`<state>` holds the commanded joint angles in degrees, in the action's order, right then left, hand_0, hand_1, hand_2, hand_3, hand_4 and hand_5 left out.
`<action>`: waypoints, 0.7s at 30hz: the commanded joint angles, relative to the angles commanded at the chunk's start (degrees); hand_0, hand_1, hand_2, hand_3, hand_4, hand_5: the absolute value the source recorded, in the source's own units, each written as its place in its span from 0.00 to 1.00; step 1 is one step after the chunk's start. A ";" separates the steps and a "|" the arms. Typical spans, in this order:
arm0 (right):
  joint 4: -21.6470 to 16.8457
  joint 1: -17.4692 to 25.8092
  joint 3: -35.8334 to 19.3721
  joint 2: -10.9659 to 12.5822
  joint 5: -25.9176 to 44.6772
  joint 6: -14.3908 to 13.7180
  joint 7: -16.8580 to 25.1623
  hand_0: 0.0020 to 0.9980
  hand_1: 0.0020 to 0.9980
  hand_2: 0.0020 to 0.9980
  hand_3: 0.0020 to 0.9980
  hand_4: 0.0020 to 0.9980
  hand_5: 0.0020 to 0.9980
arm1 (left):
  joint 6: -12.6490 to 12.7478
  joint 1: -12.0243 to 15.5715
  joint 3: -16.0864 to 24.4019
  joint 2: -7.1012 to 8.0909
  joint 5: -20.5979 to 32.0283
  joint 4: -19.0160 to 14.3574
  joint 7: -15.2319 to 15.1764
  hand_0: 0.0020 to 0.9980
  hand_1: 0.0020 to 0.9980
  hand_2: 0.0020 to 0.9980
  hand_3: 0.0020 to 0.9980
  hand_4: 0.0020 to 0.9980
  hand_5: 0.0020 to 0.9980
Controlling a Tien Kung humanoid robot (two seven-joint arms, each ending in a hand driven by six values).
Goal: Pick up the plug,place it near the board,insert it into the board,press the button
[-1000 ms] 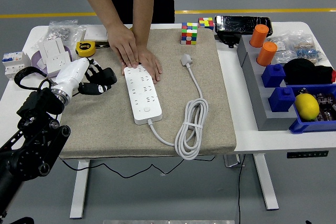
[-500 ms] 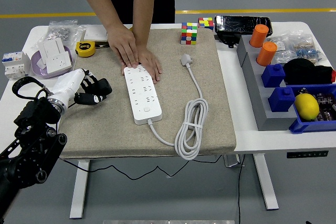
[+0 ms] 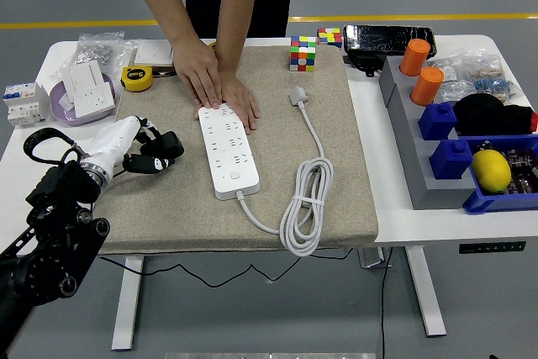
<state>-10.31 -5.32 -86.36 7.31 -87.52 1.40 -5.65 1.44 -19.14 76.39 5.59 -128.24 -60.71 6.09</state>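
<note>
A white power strip (image 3: 224, 150) lies lengthwise on the beige mat (image 3: 336, 166), its button end toward me. Its white cable (image 3: 307, 199) coils at the mat's near right and runs up to the white plug (image 3: 298, 95), which lies loose on the mat below the cubes. A person's two hands (image 3: 214, 86) press flat on the strip's far end. My left hand (image 3: 151, 150) hovers over the mat's left edge, a short way left of the strip, black fingers curled around a black plug. My right arm does not show.
Two colour cubes (image 3: 303, 52) stand at the mat's far edge. A yellow tape measure (image 3: 136, 78), a bowl with white sockets (image 3: 86, 90) and a breaker (image 3: 22, 101) sit at the left. Grey and blue bins (image 3: 445, 136) with orange cups, a lemon and black items fill the right.
My left hand dropped toward me and to the left, then came slightly back right. The person's hands stayed on the strip; the white plug and its cable have not moved.
</note>
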 joint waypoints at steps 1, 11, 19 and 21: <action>0.00 0.00 -0.04 0.00 -0.04 0.00 -0.02 0.86 0.76 0.75 0.78 1.00 0.89 | -0.08 -0.02 0.02 0.00 0.25 0.03 -0.03 0.70 0.77 0.67 0.57 0.77 0.26; 0.00 -0.06 -0.13 -0.02 0.04 -0.01 -0.03 0.86 0.76 0.75 0.78 1.00 0.89 | -1.49 0.04 0.15 0.14 2.92 0.20 -0.19 0.77 0.85 0.79 0.79 1.00 0.62; 0.00 -0.24 -0.13 -0.09 0.22 -0.04 0.00 0.86 0.76 0.75 0.78 1.00 0.88 | -3.76 0.05 0.97 0.36 6.93 -0.24 -0.45 0.82 0.89 0.82 0.82 1.00 0.80; 0.00 -0.29 -0.15 -0.11 0.24 -0.05 -0.03 0.86 0.76 0.75 0.78 1.00 0.88 | -3.17 0.58 1.95 0.15 10.78 -1.02 -1.43 0.82 0.89 0.82 0.82 1.00 0.80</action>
<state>-10.31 -5.61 -86.51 7.21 -87.28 1.34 -5.68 -1.73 -18.56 78.34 5.74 -117.46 -61.72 4.67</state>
